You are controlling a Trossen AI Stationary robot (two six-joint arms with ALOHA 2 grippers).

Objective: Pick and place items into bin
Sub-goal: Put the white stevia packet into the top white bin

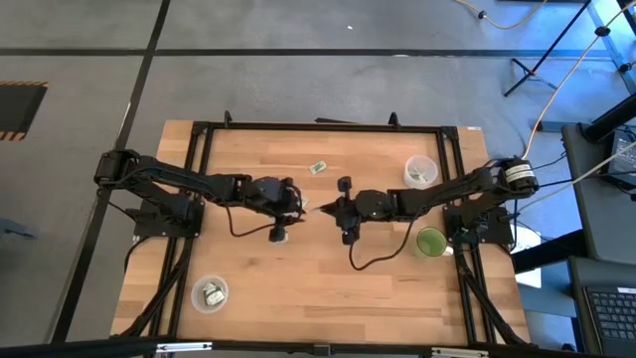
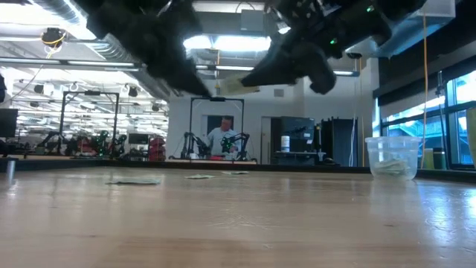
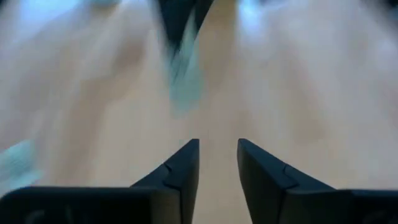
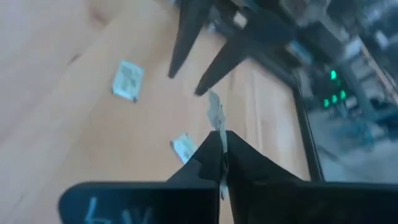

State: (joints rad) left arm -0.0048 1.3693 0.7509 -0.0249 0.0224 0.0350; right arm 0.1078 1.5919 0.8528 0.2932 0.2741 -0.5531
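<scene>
A: What's the surface like?

B: A butcher-block table (image 1: 298, 288), pale wood strips laid side by side, smooth, inside a black metal frame. On it stand two clear plastic cups, round and thin-walled. One (image 1: 210, 293) is near the front-left corner with packets inside, the other (image 1: 420, 171) towards the back-right corner, also holding some. A green round cup (image 1: 430, 242) sits by the right edge.

A: And the packet being handled?

B: It's a small flat packet (image 4: 216, 115), thin and slightly crumpled, pale with darker print. The right gripper (image 4: 222, 155) has it pinched by one end, fingers clenched together on it, above the middle of the table. The packet stands edge-on, its long axis running straight out from the fingertips towards the other arm.

A: So the left arm is right there?

B: Yes. The left gripper (image 1: 298, 206) is just opposite, nearly tip to tip over the table's centre. Its two dark wedge-shaped fingers (image 3: 180, 168) stand apart with a clear gap and nothing between them, so it's released.

A: Any packets lying loose?

B: One pale green and white packet (image 1: 318, 166) lies flat on the wood towards the back edge, turned at a slant. The right wrist view shows two more flat rectangles on the boards, one (image 4: 129, 80) larger and one (image 4: 184, 147) close under the fingers.
</scene>
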